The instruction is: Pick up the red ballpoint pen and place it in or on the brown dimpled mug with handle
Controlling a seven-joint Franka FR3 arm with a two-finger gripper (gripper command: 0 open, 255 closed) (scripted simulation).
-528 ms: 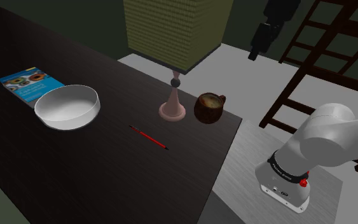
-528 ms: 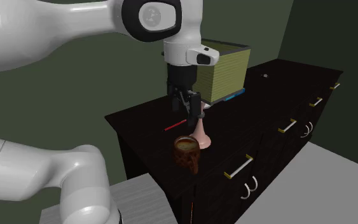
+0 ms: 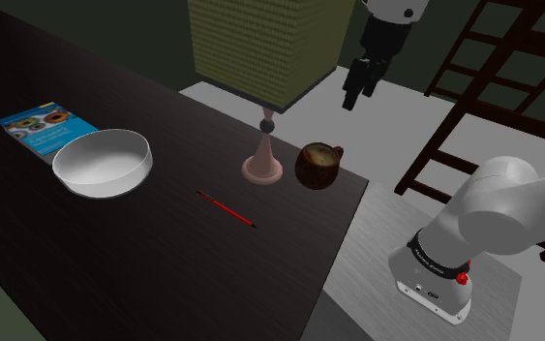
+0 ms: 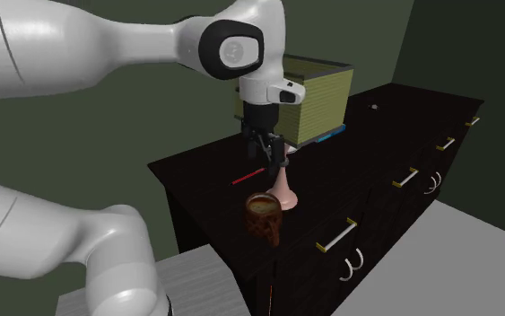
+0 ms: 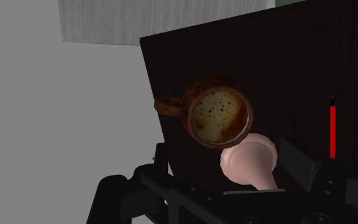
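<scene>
The pincer [image 3: 357,89] hangs high, fingers apart and holding nothing, over the surface's [image 3: 144,271] corner by the mug [image 3: 317,165]. The red pen [image 3: 227,209] lies flat mid-surface, with open room around it.

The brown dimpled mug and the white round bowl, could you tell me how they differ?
The brown dimpled mug is dark and has a handle; the white round bowl is pale and has none. The bowl is wider and shallower than the mug. Both stand upright on the dark table.
</scene>
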